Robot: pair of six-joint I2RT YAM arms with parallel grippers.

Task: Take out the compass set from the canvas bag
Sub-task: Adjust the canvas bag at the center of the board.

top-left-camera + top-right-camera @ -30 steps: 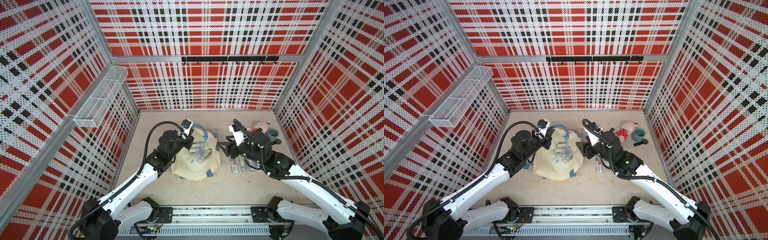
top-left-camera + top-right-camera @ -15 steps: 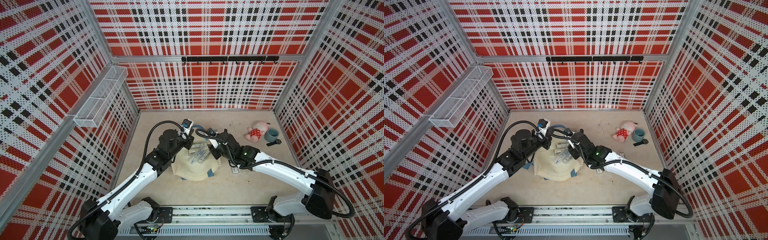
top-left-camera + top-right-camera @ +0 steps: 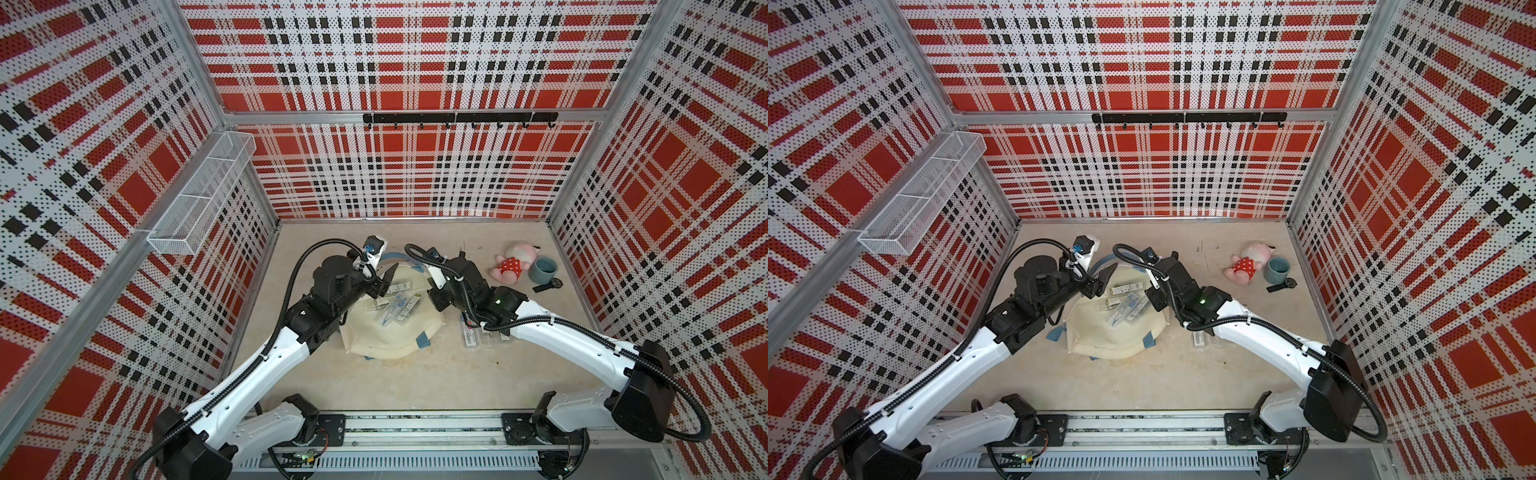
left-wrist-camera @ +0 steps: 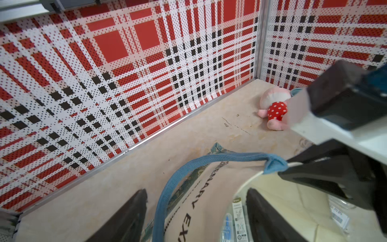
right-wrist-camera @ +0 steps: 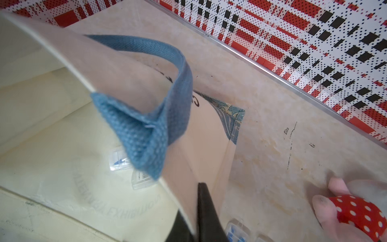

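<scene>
**Grip changes sides at the bag's mouth**

Since a second ago the right gripper has swung off the tabletop to the canvas bag and pinched tight on its rim. The left gripper, clamped then, now stands spread wide and holds nothing.

The bag lies mid-table between both arms, its mouth gaping upward, with the compass sets inside. Both top views give that layout but hide the pinch. The left wrist view shows it plainly, at the rim where the blue strap joins, and the strap loops between the spread fingers. Only the right wrist view shows the lettering mirrored through the inner wall.

Counted:
- about four clear packs in the bag, overlapping too much to be sure
- at least two loose packs on the table, partly under the right arm
- one plush toy
- one cup
- one wire basket
- one hook rail
</scene>
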